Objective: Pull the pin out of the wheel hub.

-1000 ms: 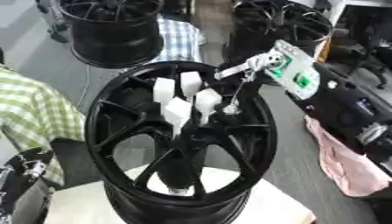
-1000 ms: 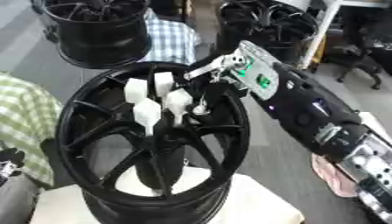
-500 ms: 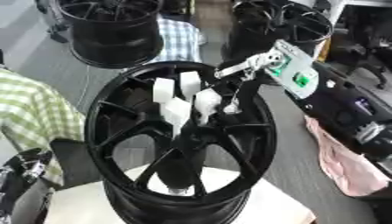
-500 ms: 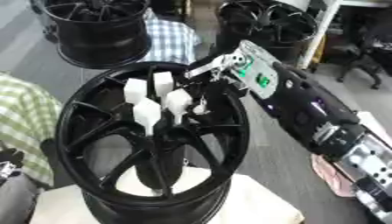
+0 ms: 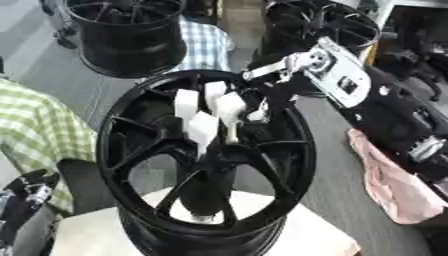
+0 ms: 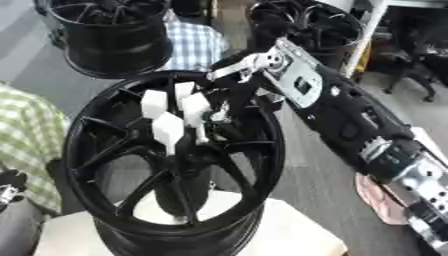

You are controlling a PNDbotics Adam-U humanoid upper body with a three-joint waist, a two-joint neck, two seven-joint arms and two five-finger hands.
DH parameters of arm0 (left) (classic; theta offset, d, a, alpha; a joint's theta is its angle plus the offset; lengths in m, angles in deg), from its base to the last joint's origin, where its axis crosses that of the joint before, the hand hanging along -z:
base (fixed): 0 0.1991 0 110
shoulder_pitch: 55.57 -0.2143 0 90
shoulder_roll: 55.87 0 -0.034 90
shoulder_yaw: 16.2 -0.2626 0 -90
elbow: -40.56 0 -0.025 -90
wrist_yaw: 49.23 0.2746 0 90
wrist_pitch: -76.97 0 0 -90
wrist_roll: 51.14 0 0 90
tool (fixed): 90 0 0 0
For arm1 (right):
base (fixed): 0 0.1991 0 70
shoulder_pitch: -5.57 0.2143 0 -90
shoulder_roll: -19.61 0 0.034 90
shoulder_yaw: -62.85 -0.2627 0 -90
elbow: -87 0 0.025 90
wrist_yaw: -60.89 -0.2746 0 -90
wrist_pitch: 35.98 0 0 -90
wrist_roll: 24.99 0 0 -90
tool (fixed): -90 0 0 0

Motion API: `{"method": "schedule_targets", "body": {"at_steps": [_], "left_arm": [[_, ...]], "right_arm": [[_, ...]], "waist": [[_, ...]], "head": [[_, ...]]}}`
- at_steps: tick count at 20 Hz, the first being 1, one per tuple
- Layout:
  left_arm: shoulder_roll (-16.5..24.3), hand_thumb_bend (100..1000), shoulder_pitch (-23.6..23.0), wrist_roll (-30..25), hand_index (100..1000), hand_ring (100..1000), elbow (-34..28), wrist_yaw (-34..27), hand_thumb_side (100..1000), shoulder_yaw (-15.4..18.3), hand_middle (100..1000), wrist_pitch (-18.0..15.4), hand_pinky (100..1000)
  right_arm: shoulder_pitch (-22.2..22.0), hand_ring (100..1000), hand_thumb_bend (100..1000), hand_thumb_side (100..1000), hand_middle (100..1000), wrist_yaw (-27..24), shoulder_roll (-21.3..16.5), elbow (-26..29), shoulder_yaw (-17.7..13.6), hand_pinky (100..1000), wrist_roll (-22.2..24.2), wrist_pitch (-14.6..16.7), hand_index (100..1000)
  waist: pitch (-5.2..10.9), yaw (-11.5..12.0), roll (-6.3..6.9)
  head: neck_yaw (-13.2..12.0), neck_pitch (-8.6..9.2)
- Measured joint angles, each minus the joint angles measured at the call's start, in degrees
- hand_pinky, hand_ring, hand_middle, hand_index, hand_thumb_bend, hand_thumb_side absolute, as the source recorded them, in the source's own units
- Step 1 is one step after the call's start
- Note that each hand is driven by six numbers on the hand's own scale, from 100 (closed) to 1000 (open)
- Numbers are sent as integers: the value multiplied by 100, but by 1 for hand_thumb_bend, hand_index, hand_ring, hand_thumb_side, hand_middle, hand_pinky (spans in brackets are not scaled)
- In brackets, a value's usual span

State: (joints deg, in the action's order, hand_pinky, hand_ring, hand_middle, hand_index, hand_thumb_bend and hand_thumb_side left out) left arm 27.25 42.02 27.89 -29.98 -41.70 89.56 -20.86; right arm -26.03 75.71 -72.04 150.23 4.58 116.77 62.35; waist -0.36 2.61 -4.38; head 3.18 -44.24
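Note:
A black spoked wheel (image 5: 140, 150) lies flat on a white surface, its face up. My right hand (image 5: 210, 112) reaches in from the upper right over the rim. White cubes (image 6: 166, 127) are bunched at the hub in the wheel's centre. A thin pale pin (image 5: 233, 134) sticks down from the cube nearest the fingers. The hub itself is mostly in view beside the hand. My left hand (image 5: 31, 192) shows only as a dark shape at the lower left edge.
The white surface (image 5: 315, 235) carries the wheel at the bottom. Two more black wheels (image 5: 127, 35) (image 6: 306, 22) stand behind. Green checked cloth (image 5: 31, 130) lies at left, blue checked cloth (image 5: 206, 45) behind, and pink cloth (image 5: 385, 185) at right.

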Motion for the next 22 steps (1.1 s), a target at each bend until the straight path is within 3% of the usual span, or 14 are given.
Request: {"method": "schedule_targets", "body": {"at_steps": [6, 11, 16, 22], "left_arm": [[0, 587, -7, 1, 809, 702, 0, 0, 567, 1, 664, 0, 699], [2, 587, -46, 17, 810, 702, 0, 0, 567, 3, 664, -1, 699], [2, 585, -48, 28, 810, 702, 0, -7, 567, 9, 664, 0, 699], [2, 584, -45, 56, 809, 702, 0, -26, 568, 39, 664, -5, 699]], "right_arm": [[1, 649, 100, 305, 304, -348, -233, 376, -83, 745, -128, -212, 412], [-102, 636, 100, 280, 290, -836, -846, 984, -480, 740, -512, -472, 401], [-833, 631, 100, 261, 287, -1062, -1588, 1475, -1245, 737, -1386, -681, 399], [-2354, 647, 100, 259, 344, -742, -1986, 1140, -2514, 742, -3070, -727, 459]], "waist": [[0, -48, -2], [2, -105, -15], [2, -122, -19], [-12, -148, 1]], "head": [[-6, 0], [-30, 0], [-32, 0], [-52, 0]]}}
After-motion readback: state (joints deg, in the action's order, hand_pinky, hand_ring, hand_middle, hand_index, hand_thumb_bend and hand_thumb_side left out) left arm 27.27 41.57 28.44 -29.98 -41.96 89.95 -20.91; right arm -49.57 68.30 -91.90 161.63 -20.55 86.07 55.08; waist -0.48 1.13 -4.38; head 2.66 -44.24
